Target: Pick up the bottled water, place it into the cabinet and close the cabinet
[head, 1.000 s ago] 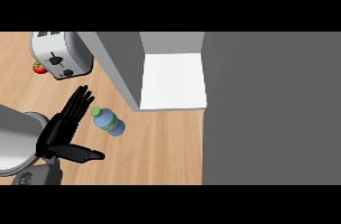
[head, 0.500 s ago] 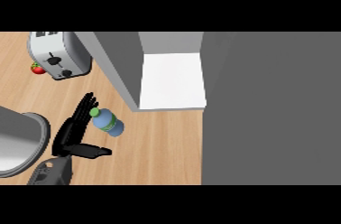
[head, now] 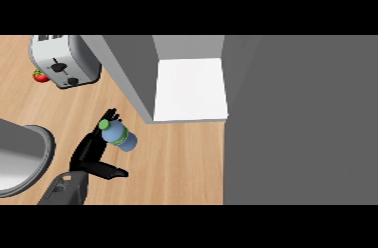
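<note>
Fingers (head: 94, 142) of the black left hand (head: 90, 153) are held straight against the blue, green-capped water bottle (head: 118, 136) on the wooden counter (head: 177, 162), thumb spread, probably for grasping, near the open grey cabinet (head: 190, 87).

From where I sit, bare table (head: 181, 162) runs from the bottled water (head: 119, 137) to the open cabinet (head: 190, 89), whose white shelf shows nothing on it, so I see a free lane there. The cabinet's grey side wall (head: 125, 74) stands slanted just above the bottle and blocks a straight line upward, with the toaster (head: 63, 66) and a small red fruit (head: 40, 76) to the left of it. A grey round vessel (head: 21, 159) crowds the left edge beside my hand (head: 92, 152).
</note>
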You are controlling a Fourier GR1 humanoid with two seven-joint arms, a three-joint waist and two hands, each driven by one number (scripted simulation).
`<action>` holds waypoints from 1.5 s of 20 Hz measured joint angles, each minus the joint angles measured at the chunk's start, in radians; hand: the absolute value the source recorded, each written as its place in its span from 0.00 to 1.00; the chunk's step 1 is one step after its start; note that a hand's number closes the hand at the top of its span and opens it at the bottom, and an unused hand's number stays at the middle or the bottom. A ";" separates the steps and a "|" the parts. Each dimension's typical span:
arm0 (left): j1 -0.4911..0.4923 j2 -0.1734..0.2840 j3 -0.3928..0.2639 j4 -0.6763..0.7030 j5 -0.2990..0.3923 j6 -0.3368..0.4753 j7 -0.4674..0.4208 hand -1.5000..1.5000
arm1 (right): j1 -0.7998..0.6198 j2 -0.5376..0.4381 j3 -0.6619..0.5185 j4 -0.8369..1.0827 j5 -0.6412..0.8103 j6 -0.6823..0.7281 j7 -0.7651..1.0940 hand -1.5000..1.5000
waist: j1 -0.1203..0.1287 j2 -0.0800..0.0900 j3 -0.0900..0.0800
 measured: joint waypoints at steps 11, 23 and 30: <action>-0.105 -0.038 0.050 0.200 0.035 0.015 -0.072 1.00 | 0.021 -0.005 -0.017 0.008 0.001 0.021 -0.032 0.00 | 0.000 0.002 0.000; -0.087 -0.091 0.097 0.222 0.087 0.069 -0.169 1.00 | 0.047 0.005 0.007 0.005 0.011 0.014 -0.047 0.00 | 0.013 -0.005 0.003; -0.009 -0.154 0.085 0.133 0.165 0.164 -0.252 1.00 | 0.055 -0.006 -0.021 0.001 0.009 0.015 -0.043 0.00 | 0.026 -0.014 0.008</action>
